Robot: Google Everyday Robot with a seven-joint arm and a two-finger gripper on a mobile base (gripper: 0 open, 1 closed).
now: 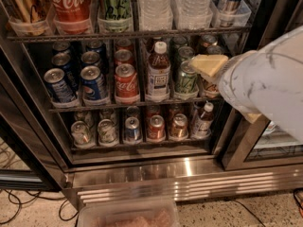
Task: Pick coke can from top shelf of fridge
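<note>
Stocked fridge (142, 171), gripper (208, 65) by green can (186, 79), coke can (71, 4) upper left.

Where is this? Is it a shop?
Maybe a shop or break room: a big fridge, rows of cans like the coke can on the top shelf, and bottles. The gripper is at the right, mid-height.

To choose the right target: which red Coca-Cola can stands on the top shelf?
The coke can at upper left, between a gold can and a green can; the other red cans stand lower. The claw is lower right.
</note>
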